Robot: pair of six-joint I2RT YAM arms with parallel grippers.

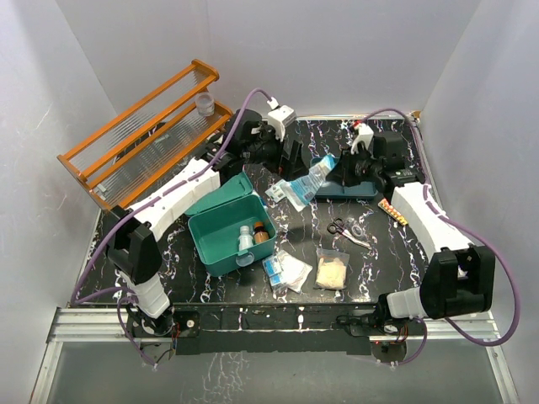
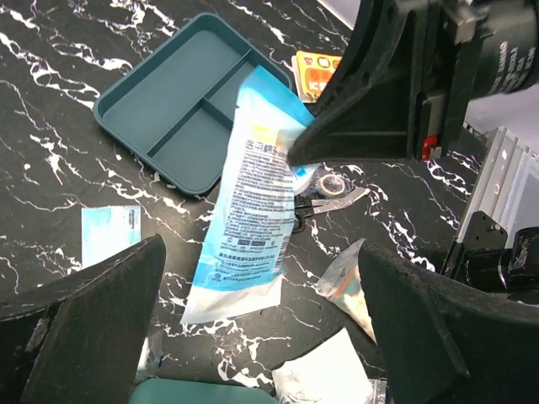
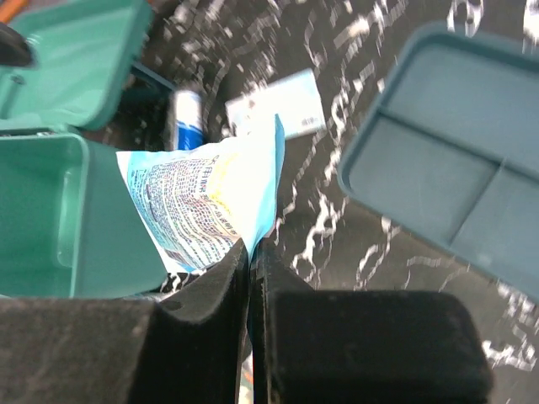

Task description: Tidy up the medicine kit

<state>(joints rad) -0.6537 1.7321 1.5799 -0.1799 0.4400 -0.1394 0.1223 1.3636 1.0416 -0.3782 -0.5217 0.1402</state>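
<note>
Medicine kit (image 1: 209, 246) lies open on black marbled table (image 1: 379, 261) between white walls (image 1: 337, 50).

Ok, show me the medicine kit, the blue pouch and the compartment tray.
medicine kit (image 1: 223, 198), top view, on its open lid.
blue pouch (image 2: 248, 219), left wrist view, middle of its printed face.
compartment tray (image 2: 181, 97), left wrist view, bare floor of its large compartment.

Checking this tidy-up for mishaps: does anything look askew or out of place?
The blue-and-white pouch hangs tilted, pinched by one edge in the shut right gripper, near the open medicine kit; nothing looks spilled or damaged.
</note>
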